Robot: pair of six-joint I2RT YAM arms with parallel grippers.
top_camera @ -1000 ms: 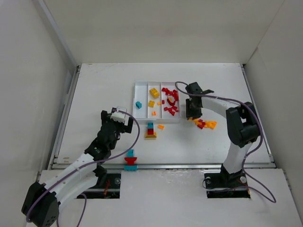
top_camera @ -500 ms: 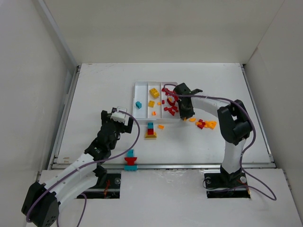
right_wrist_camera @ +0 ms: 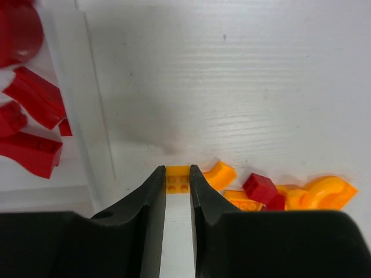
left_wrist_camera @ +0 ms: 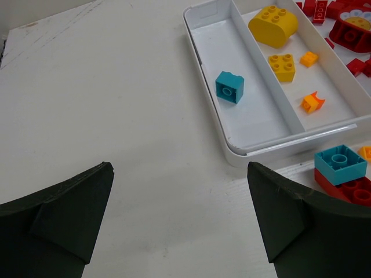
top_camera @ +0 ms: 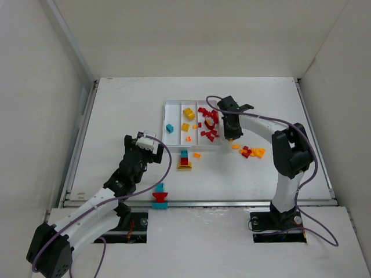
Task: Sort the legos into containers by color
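Observation:
My right gripper (right_wrist_camera: 177, 174) is shut on a small orange lego (right_wrist_camera: 178, 178) just right of the white tray (right_wrist_camera: 88, 145); in the top view the brick shows at this gripper's fingertips. Beside it lie loose orange and red legos (right_wrist_camera: 264, 188), also seen from above (top_camera: 251, 152). The tray's containers (top_camera: 175, 104) hold a teal brick (left_wrist_camera: 229, 87), yellow and orange bricks (left_wrist_camera: 273, 25), and red bricks (top_camera: 208, 124). My left gripper (left_wrist_camera: 179, 214) is open over bare table left of the tray, holding nothing (top_camera: 148, 142).
A teal-red-yellow stack (top_camera: 184, 160) and a loose orange piece (top_camera: 197, 155) lie just in front of the tray. Another red and teal clump (top_camera: 160, 197) sits at the table's near edge. White walls enclose the table on three sides.
My right gripper swung left to the tray's right edge, came back slightly right, and its jaws narrowed onto the orange lego. The left arm has not moved.

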